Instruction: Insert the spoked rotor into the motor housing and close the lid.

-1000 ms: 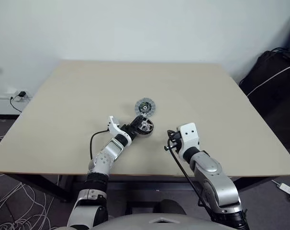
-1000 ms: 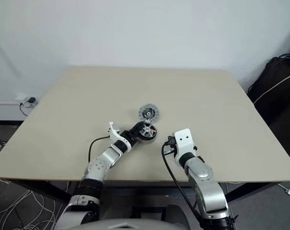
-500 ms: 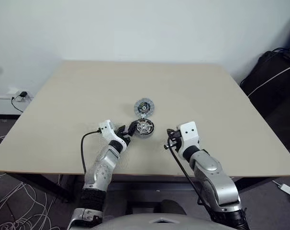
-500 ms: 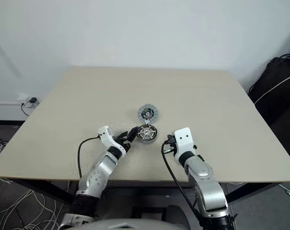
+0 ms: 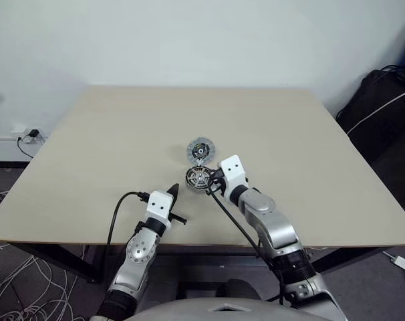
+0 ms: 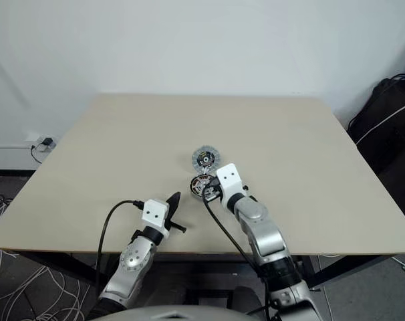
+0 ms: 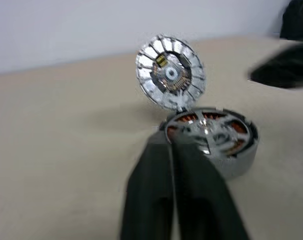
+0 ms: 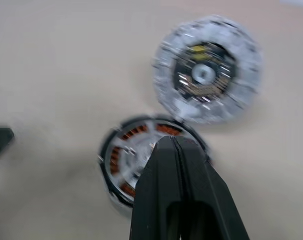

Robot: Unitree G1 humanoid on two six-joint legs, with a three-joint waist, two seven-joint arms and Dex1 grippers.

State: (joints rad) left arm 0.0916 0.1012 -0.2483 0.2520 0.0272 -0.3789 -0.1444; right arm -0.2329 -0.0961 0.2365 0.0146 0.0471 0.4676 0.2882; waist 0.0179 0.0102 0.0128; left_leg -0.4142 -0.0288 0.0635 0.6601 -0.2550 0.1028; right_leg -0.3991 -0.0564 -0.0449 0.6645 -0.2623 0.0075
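- On the wide beige bench, near its middle, sits the motor housing, a small round dark cup with reddish-copper windings; the spoked rotor, a small silver metal wheel with a shiny hub, appears already seated inside it.
- Just behind the housing, its edge meeting the housing's rim, lies the lid, a round pale silver disc with its dark greenish centre showing. It is not yet on, so closing looks like the step in hand.
- At the housing's right edge, the right gripper has its black fingers pressed together, holding nothing, tips over the rotor. A gentle, centred push would seat the rotor flat; pushing off-centre could tip the cup or slide it.
- Nearer the bench's front edge, the left gripper also has its fingers together and empty, well short of the housing. It could steady the cup while the lid comes over.
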